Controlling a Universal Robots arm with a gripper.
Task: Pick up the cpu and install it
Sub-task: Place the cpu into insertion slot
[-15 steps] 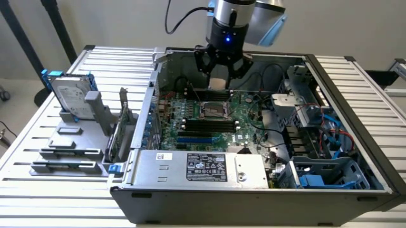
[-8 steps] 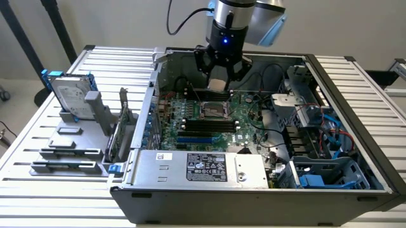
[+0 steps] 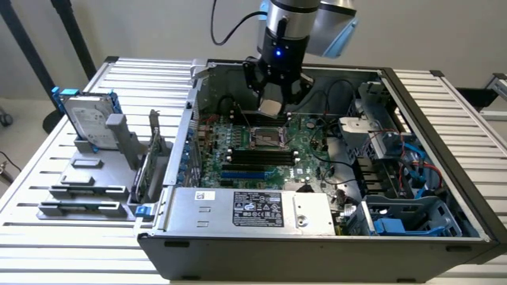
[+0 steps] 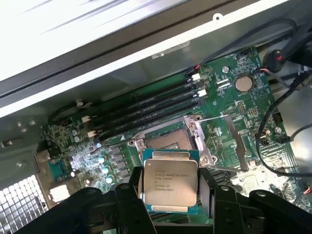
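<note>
One gripper [image 3: 271,105] clamped on the cpu [image 4: 169,183], side edges hidden by fingers [image 4: 132,192], over open socket [image 4: 168,140].

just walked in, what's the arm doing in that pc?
The arm's gripper holds the cpu between its fingers, above the motherboard inside the open computer case. The chip hangs over the socket, which looks empty, so it is picked up but not yet seated. A hard drive stands in the rack at the exterior view's left.
</note>
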